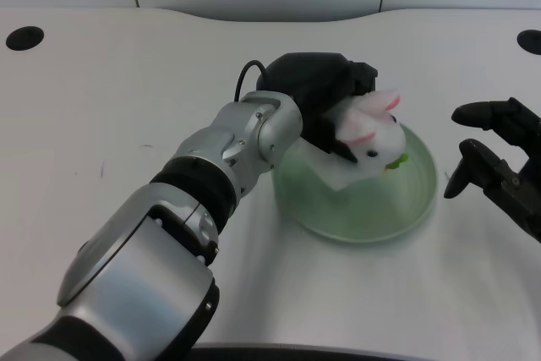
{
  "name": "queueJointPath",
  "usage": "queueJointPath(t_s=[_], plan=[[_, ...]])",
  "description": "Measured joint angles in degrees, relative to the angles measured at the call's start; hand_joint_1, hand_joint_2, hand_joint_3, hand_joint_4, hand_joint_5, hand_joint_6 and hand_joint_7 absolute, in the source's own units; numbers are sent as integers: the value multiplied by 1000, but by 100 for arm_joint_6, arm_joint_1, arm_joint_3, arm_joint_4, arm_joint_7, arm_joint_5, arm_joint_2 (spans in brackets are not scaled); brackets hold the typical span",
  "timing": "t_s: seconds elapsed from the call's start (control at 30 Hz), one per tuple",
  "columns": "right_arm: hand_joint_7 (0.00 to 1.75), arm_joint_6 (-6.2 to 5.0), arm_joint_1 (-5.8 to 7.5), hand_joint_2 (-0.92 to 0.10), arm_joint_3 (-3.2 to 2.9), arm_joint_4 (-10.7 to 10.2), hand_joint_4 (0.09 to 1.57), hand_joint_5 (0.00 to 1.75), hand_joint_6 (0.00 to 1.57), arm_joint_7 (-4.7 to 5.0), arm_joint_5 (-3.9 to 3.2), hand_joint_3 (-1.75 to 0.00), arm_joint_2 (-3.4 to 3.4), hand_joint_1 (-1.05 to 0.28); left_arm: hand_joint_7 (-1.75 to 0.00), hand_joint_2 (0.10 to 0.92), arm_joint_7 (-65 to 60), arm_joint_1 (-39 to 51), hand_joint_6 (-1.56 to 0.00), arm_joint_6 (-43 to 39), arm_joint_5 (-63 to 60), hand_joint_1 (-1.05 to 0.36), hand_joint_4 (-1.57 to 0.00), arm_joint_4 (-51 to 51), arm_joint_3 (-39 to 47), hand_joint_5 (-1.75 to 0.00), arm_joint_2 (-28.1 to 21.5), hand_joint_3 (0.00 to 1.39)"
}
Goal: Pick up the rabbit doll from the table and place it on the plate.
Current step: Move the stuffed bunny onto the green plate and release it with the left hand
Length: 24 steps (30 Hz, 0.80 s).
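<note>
My left hand [321,90] reaches across the table and grips the white rabbit doll [372,134], which has pink ears and a small green patch at its front. The doll hangs just over the pale green plate [355,213], above the plate's far half, with black fingers [338,145] wrapped around its back and underside. Whether the doll touches the plate I cannot tell.
My right hand [499,166] waits at the right edge, close to the plate's rim. Two dark round holes [24,37] mark the table's far corners. A grey wall runs behind the table's curved back edge.
</note>
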State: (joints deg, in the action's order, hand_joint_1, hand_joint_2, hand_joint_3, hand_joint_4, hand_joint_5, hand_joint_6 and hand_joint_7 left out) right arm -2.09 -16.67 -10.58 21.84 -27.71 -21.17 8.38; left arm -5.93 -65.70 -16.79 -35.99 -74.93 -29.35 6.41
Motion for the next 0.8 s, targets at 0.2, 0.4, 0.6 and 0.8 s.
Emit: queueJointPath(t_s=[0.2,0.4,0.6,0.8], plan=[[1250,11,45,-921,7,-144,668,1636,584,-12,-12,-247,-1,-374,-306,845,376,3,-796,169,-32,-486,-558,-62,-57,-850,-89,5],[1244,85,59,-921,7,-177,669,1624,586,-14,-17,-250,-3,-371,-80,830,519,3,-711,224,-141,-528,-433,-78,-172,-619,-243,0],[1241,97,76,-921,7,-195,667,1632,587,-13,-15,-251,-10,-390,-30,873,973,-8,-188,559,-205,-744,-18,-97,-281,-29,-245,3],[1237,97,87,-921,11,-194,651,1627,582,0,-1,-256,-10,-387,0,889,1130,-11,-38,703,-160,-862,1,-102,-241,1,-294,7]])
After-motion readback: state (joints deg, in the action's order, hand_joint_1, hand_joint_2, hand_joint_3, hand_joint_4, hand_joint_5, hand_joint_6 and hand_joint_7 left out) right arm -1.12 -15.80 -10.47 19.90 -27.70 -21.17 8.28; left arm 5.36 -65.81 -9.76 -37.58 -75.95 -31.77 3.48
